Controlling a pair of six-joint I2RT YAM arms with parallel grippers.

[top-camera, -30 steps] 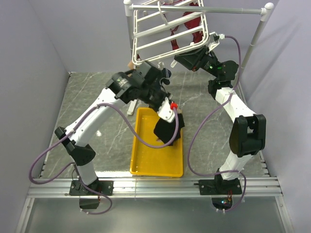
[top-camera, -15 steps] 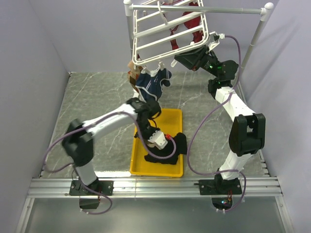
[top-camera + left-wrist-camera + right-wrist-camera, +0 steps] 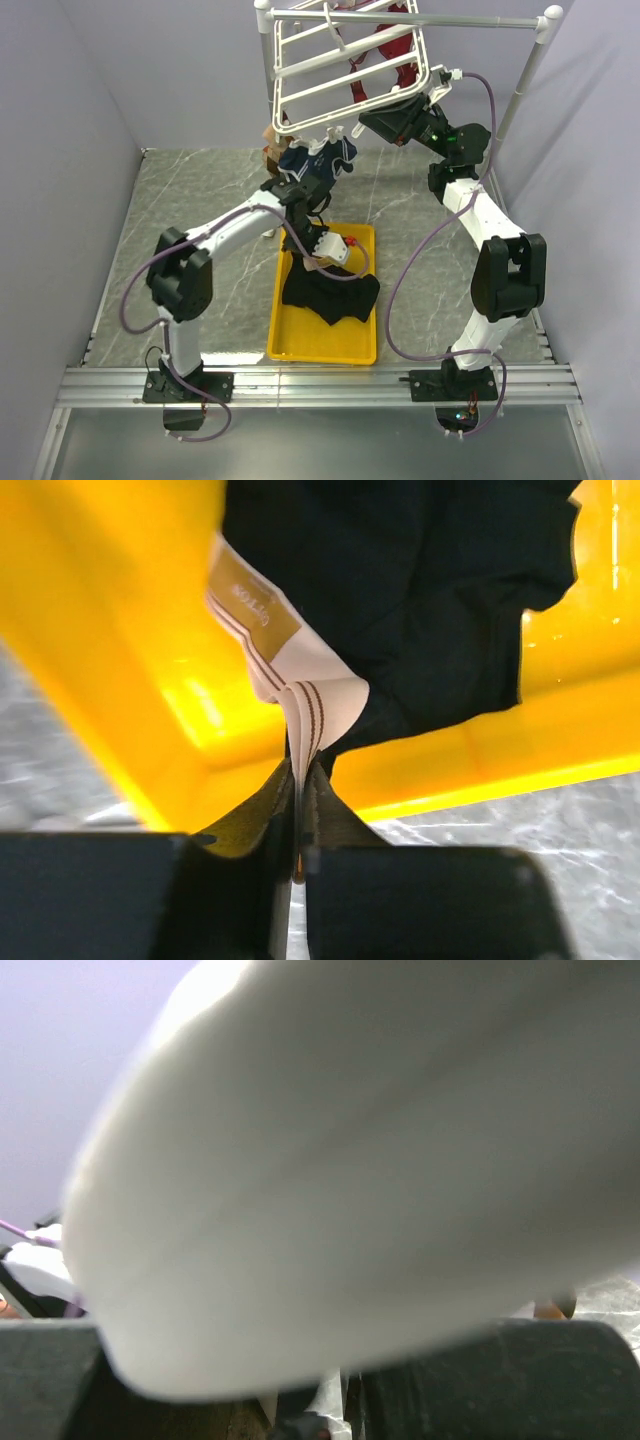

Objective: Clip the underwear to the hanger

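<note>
The black underwear (image 3: 335, 297) lies bunched in the yellow tray (image 3: 300, 342). Its beige, white-edged waistband (image 3: 262, 620) rises in a fold out of the cloth. My left gripper (image 3: 320, 263) hangs over the tray's far half and is shut on that fold (image 3: 300, 772). The white barred hanger (image 3: 345, 65) is tilted overhead at the back. My right gripper (image 3: 372, 122) sits just under the hanger's near right edge. In the right wrist view a blurred white bar (image 3: 340, 1170) fills most of the picture. Below it, a narrow white clip (image 3: 338, 1405) stands pinched between the dark fingers.
A navy pair (image 3: 318, 163) hangs from the hanger's near edge, right above the left arm. A red garment (image 3: 385, 48) hangs behind the bars. The white pole stand (image 3: 525, 85) slants at the right. Grey walls close in on both sides of the marbled tabletop (image 3: 200, 200).
The left arm dropped the underwear from above the tray to its near end, then pulled back toward the far half, still gripping the waistband. The right arm has not moved.
</note>
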